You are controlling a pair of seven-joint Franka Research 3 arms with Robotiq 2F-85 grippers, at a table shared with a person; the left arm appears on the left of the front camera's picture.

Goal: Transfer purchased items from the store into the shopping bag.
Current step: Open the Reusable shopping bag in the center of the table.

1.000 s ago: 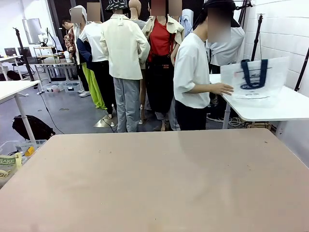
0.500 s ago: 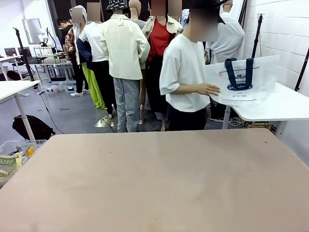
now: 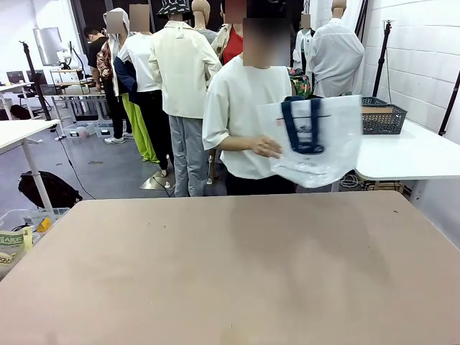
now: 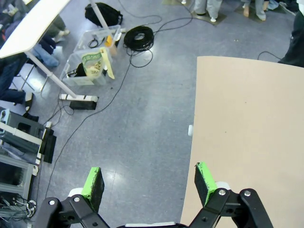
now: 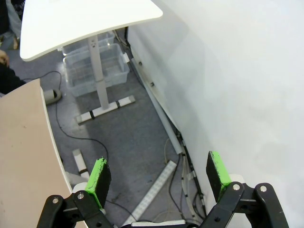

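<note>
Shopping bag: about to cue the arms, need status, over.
Left end effector open, over floor beside the table. Right end effector open, over floor. Shopping bag in the person's hand beyond the far edge, not yet down.

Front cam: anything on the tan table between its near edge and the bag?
Nothing; front view shows the tan tabletop bare up to the translucent white, navy-handled plastic shopping bag held by the person's hand.

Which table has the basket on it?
The white table at the right, by the wall: the dark basket stands on it. The tan table is nearer; the other white one is at far left.
</note>
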